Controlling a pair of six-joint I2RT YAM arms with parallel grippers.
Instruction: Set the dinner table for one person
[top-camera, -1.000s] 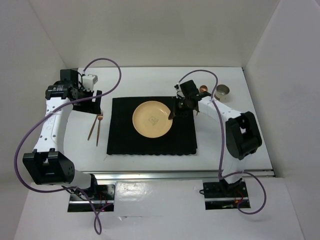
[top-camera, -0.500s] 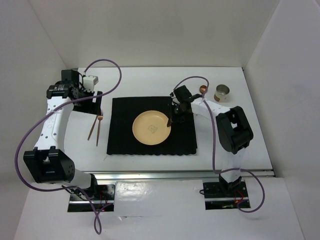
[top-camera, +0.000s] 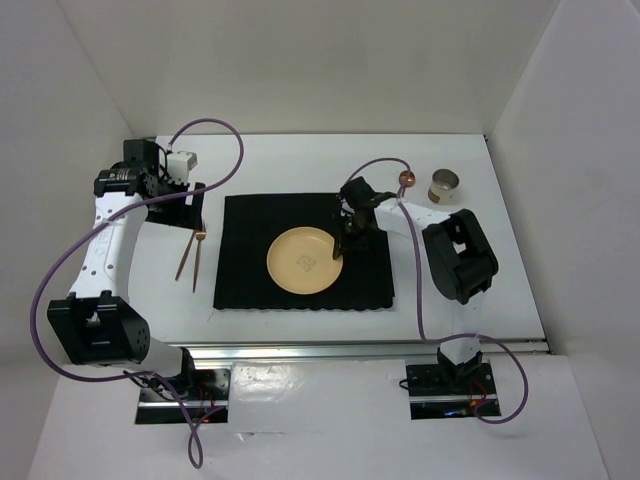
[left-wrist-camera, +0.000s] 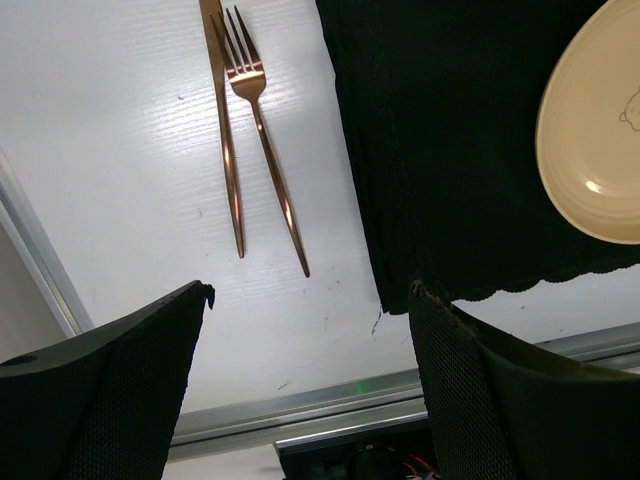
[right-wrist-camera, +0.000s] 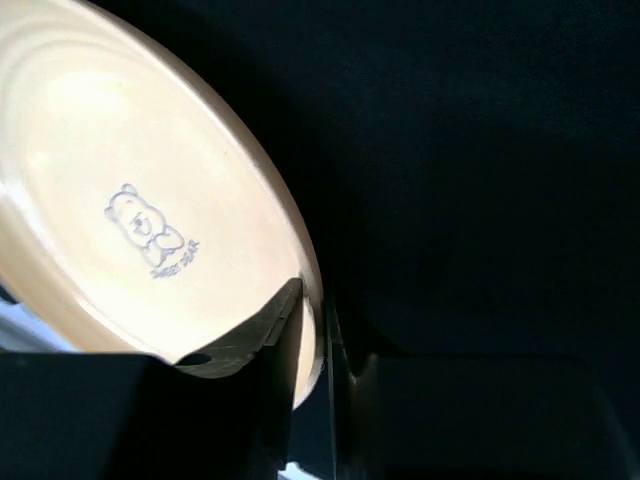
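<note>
Since a second ago: the plate (top-camera: 305, 260) has shifted a little toward the near edge of the bench (top-camera: 300, 165) and now sits about mid-mat (top-camera: 240, 270). The right arm has folded in, elbow swung left. The left arm is unchanged.

Right claw (top-camera: 345, 240): at the plate's right rim. In the wrist view the right claw (right-wrist-camera: 318, 310) stands astride the rim, jaws only slightly apart. Cannot tell whether they pinch it or have let go.

Left claw (left-wrist-camera: 310, 290): wide apart, holding nothing, hovering over the bench's left side.

Fork (left-wrist-camera: 265, 130) and knife (left-wrist-camera: 225, 130): side by side on bare bench between its left edge and the mat, touching neither plate nor mat. Long axes run roughly far to near. They lie just ahead of the left claw, and the left arm is far nearer.

Cup (top-camera: 444, 185): toward the far right corner.

Judgement: plate placed, cutlery next.
</note>
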